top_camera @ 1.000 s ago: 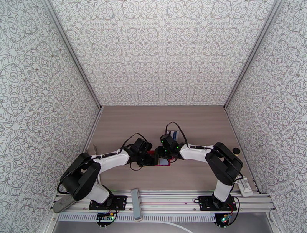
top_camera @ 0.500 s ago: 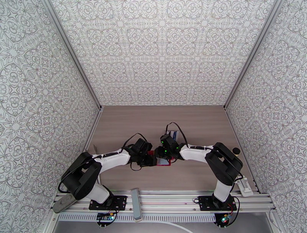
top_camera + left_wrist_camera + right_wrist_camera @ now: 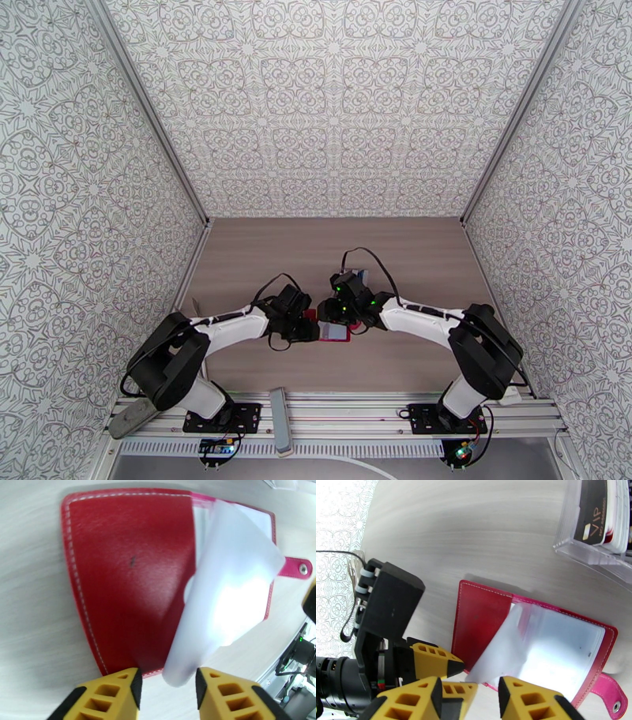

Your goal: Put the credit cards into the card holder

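Sleeve-opening step: left fingers [image 3: 168, 677] straddle clear sleeve [image 3: 229, 590] of card holder [image 3: 126, 570], unpinched; right fingers [image 3: 470, 683] spread, empty. Next, probably: firm pinch.

Bright, even light; glare whitens the clear flap [image 3: 233, 594] of the card holder [image 3: 130, 578]; wrist views soft, edges bent.

leathery card holder [image 3: 130, 578], wood-grain tbl [image 3: 31, 598]

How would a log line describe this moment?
card holder: open; left gripper: straddling clear flap; right gripper: open; credit cards: in clear tray
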Controlling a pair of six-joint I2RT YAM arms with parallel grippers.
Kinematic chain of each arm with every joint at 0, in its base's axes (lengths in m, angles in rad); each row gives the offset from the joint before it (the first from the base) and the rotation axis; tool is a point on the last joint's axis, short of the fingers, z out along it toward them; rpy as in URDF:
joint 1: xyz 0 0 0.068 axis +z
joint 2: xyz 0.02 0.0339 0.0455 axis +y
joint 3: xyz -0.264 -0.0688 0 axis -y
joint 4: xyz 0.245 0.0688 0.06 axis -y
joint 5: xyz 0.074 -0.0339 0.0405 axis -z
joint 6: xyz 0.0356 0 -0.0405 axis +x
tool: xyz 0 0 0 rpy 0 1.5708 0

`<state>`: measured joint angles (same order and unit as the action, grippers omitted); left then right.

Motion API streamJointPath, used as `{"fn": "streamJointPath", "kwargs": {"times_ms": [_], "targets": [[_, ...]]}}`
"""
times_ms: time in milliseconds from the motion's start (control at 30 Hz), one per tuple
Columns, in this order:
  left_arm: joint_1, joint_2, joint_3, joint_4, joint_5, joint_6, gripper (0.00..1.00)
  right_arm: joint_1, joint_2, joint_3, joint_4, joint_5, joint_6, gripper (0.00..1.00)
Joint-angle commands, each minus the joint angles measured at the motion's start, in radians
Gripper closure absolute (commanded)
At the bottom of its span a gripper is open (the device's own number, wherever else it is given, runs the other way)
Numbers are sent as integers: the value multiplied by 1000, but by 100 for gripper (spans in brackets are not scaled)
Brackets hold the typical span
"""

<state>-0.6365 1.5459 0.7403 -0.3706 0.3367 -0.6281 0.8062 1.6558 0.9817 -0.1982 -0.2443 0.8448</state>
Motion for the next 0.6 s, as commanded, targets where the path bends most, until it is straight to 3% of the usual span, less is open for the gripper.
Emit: {"fn": "streamJointPath", "kwargs": {"times_ms": [0,567], "targets": [[6,0,31,-58,-42,16,60,-1,-19,8,-15,-4,-9,57],[16,-30,134,-119,-50,37,57,-3,-21,-15,19,-18,2,58]]}}
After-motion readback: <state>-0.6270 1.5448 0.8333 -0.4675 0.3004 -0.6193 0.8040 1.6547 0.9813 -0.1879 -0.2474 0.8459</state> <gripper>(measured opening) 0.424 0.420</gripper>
